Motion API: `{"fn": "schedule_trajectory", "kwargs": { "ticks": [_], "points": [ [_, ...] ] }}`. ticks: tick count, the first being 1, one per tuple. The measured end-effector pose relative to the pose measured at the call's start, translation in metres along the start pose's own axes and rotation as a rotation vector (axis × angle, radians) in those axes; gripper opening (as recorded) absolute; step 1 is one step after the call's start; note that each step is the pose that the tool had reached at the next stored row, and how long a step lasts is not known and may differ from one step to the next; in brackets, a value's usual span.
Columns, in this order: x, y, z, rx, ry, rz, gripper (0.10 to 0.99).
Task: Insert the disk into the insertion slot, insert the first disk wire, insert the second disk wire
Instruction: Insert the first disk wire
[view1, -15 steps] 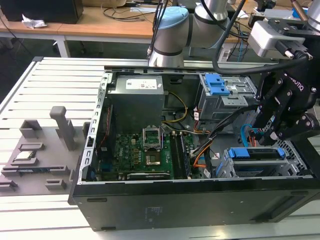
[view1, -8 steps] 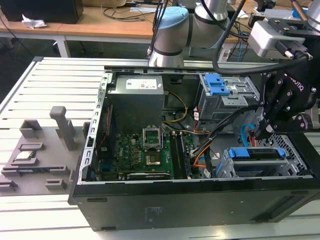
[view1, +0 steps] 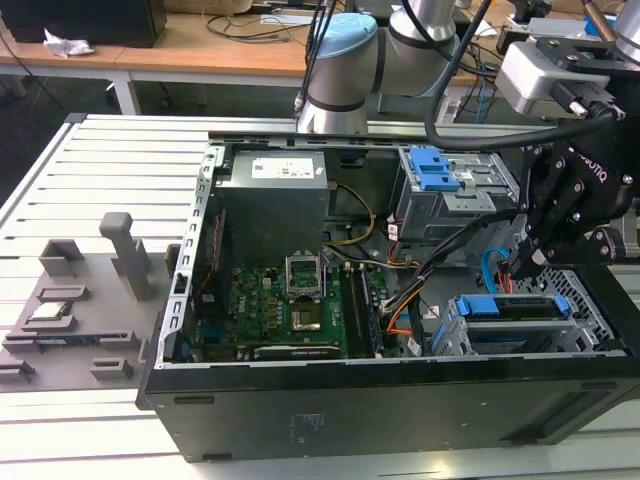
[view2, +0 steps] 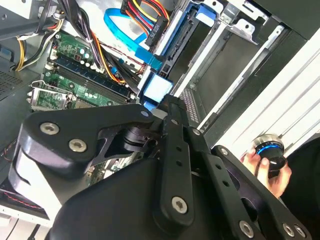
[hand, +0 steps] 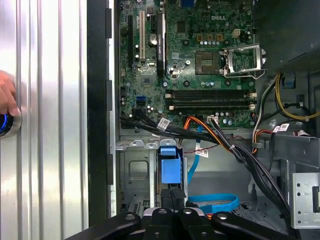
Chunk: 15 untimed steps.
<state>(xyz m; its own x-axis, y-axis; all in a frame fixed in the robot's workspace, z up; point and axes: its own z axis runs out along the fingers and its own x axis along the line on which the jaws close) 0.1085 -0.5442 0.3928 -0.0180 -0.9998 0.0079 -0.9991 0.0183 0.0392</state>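
Exterior view: gripper (view1: 520, 268) hangs at 3 o'clock of the open computer case (view1: 350, 410), fingers (hand: 166, 201) pressed together. Disk (view1: 505, 310) sits in the insertion slot (view1: 452, 335) at the case's 4 o'clock corner, at 6 o'clock of the gripper. First disk wire (view1: 487, 268) loops at 9 o'clock of the fingertips

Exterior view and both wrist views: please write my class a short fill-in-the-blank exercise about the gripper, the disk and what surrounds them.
1. The disk sits in a carrier frame coloured ____.
2. The fingers of the gripper are ____, close to the disk's blue end.
3. Beside the computer case, a person's ____ touches a blue-lit knob.
4. The motherboard is coloured ____.
Missing words: blue; shut; hand; green.
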Motion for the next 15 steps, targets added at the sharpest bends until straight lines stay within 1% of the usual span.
{"fn": "schedule_trajectory", "kwargs": {
  "ticks": [1,2,3,5,7,8,10,11,12,15],
  "points": [
    [0.0000,-0.0004,0.0001,0.000,-0.0001,0.000,0.106],
    [0.0000,-0.0027,0.0002,0.000,-0.0004,0.000,0.106],
    [-0.0008,-0.0109,-0.0002,0.000,0.0001,0.000,0.106],
    [-0.0020,-0.0170,-0.0003,0.000,0.0003,0.000,0.106],
    [-0.0042,-0.0247,-0.0004,0.000,0.0012,0.000,0.106],
    [-0.0061,-0.0290,0.0001,0.000,0.0025,0.000,0.106],
    [-0.0092,-0.0341,0.0019,0.000,0.0060,0.000,0.106],
    [-0.0118,-0.0372,0.0038,0.000,0.0082,0.000,0.106],
    [-0.0163,-0.0400,0.0059,0.000,0.0113,0.000,0.106],
    [-0.0230,-0.0438,0.0102,0.000,0.0143,0.001,0.106]
  ]
}}
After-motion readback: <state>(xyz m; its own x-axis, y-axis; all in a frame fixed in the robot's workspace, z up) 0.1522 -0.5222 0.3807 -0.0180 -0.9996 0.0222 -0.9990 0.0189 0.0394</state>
